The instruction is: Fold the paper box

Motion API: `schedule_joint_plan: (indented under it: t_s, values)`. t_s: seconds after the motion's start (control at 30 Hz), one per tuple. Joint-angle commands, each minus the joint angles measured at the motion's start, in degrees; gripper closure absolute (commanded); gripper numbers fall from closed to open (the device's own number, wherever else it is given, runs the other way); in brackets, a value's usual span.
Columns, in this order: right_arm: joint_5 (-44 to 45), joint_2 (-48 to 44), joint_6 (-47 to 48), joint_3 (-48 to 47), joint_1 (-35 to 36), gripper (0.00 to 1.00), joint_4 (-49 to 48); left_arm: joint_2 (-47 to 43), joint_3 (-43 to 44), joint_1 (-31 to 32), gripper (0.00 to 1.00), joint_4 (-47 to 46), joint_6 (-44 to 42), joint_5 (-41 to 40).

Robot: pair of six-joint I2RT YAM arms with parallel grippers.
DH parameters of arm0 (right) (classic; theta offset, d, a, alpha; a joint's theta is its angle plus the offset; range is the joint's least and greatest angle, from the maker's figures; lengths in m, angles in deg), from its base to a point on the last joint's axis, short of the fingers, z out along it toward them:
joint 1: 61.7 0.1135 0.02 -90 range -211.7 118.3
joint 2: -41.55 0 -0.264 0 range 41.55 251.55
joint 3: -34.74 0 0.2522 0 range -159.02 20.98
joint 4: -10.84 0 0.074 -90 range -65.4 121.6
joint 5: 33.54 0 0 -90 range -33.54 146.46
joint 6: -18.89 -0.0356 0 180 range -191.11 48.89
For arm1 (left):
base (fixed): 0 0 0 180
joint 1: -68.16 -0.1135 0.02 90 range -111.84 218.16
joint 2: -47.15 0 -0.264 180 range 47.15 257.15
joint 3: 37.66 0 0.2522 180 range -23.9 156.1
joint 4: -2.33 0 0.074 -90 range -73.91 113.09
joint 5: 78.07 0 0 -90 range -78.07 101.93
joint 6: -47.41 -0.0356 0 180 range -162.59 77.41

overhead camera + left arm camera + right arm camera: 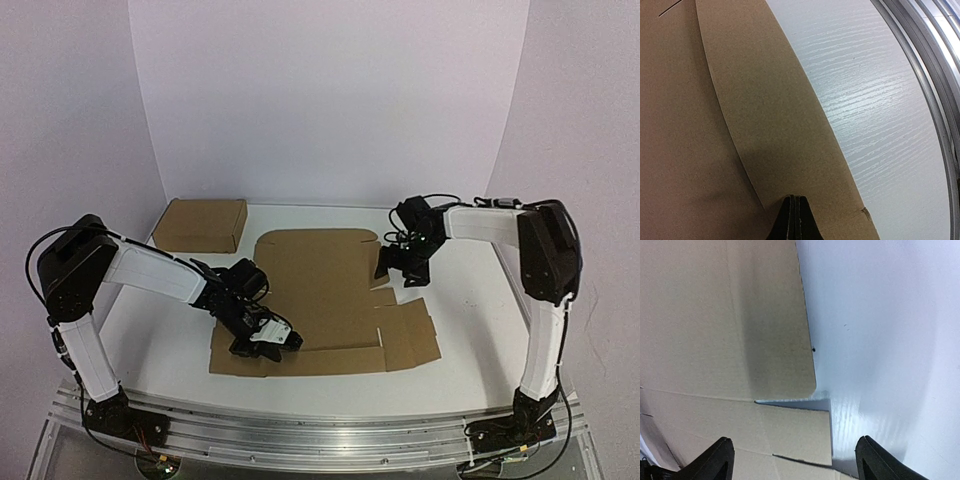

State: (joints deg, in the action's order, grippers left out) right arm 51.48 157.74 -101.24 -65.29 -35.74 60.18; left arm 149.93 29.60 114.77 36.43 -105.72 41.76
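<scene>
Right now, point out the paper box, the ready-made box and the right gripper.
paper box (320,285): top view, flat centre panel.
ready-made box (200,224): top view, middle of its top face.
right gripper (794,442): right wrist view, midway between its open fingertips.

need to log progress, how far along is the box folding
Barely started. Done: nothing obvious; the paper box lies spread nearly flat on the table, no walls standing. In hand: the left gripper rests shut on its near-left panel, while the right gripper hangs open over the right side flap. Left: raising the sides, tucking the flaps, closing the lid.
</scene>
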Motion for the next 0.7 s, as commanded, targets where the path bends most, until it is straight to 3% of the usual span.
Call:
schedule_joint_plan:
  t_s: [0.0, 0.3, 0.47, 0.67]
  values:
    - [-6.8, 5.4, 2.5, -3.5, -0.3, 0.18, 2.9, 2.3, -2.2, 0.3, 1.00, 1.8, -1.2, -6.1]
    - [-21.9, 6.0, -1.5, 2.5, -3.3, 0.25, -3.6, 2.0, -2.3, 0.4, 1.00, 1.4, -1.7, -6.1]
    - [-25.6, 3.1, -6.4, 6.9, -3.9, 0.44, -11.9, 2.0, -2.0, 0.3, 1.00, 1.3, -1.8, -6.2]
    - [-22.1, -1.0, -11.1, 8.6, -2.9, 0.66, -15.5, 2.2, -2.0, 0.3, 1.00, 1.0, -2.0, -6.2]
